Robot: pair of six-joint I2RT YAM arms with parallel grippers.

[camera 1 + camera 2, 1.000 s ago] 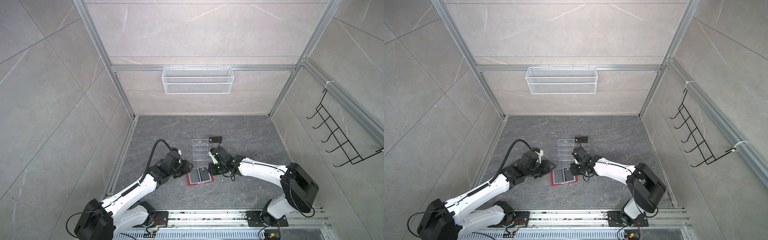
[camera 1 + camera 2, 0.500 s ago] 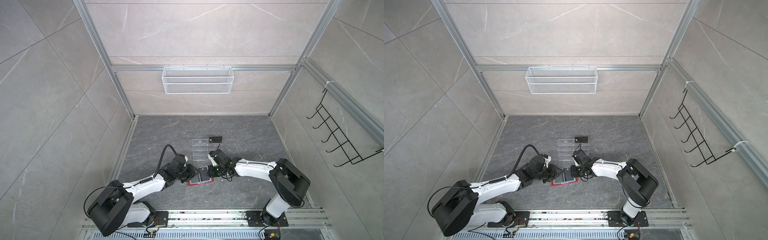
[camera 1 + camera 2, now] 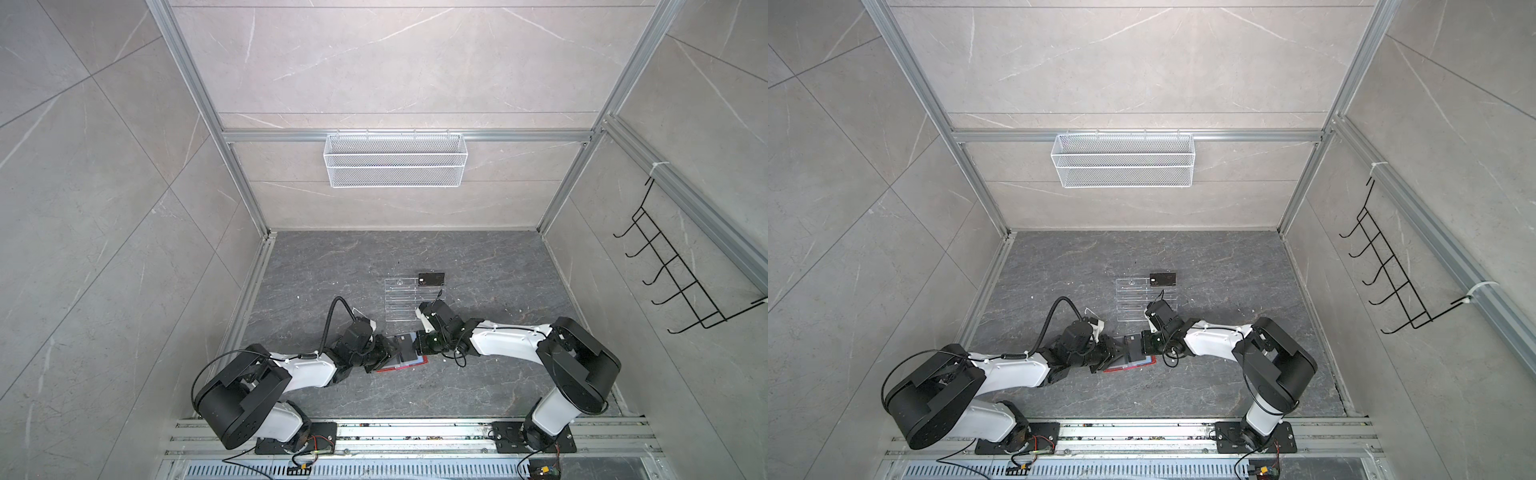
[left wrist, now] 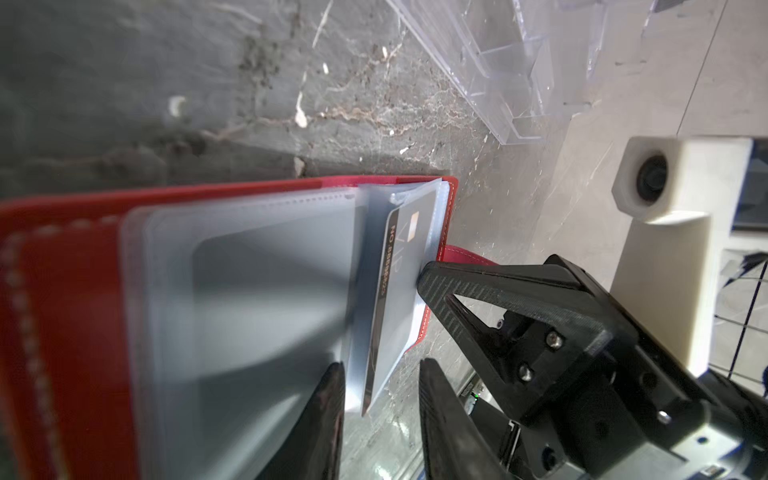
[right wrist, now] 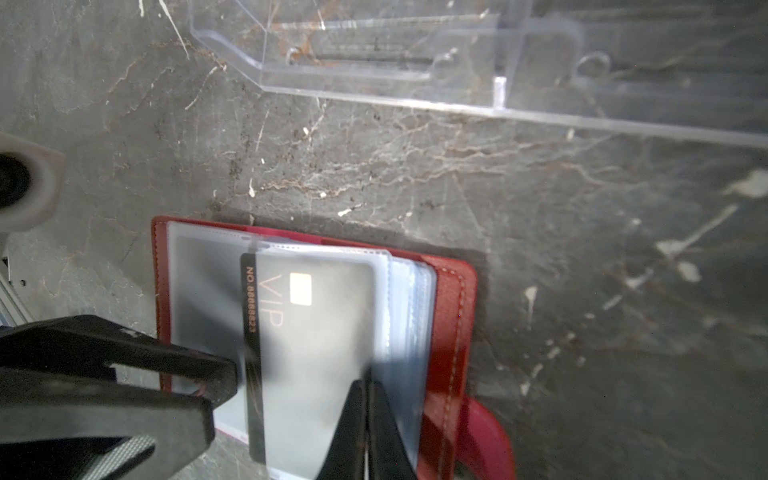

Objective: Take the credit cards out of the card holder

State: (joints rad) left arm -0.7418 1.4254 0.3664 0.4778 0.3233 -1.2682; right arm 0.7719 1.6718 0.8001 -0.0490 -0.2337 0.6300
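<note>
The red card holder (image 3: 386, 369) (image 5: 451, 316) lies open on the floor, clear sleeves fanned up. My right gripper (image 5: 365, 384) (image 3: 419, 347) is shut on the edge of one raised sleeve (image 5: 384, 307). A dark credit card (image 5: 316, 332) (image 4: 395, 286) with pale "VIP" lettering sticks partly out of that sleeve. My left gripper (image 4: 381, 363) (image 3: 392, 354) is open at the holder's left side, and the card's protruding edge sits between its fingertips with a gap on each side. Another black card (image 3: 431, 279) (image 3: 1163, 279) rests in the back tier of the clear acrylic rack.
A transparent acrylic tiered rack (image 3: 401, 299) (image 5: 415, 54) stands just behind the holder, with the loose black card at its far right corner. A white wire basket (image 3: 395, 160) hangs on the back wall and a black hook rack (image 3: 681, 274) on the right wall.
My left arm has swung right from beside the holder to its left edge, and its jaws have narrowed around the card's edge. The right gripper has stayed shut on the sleeve.
</note>
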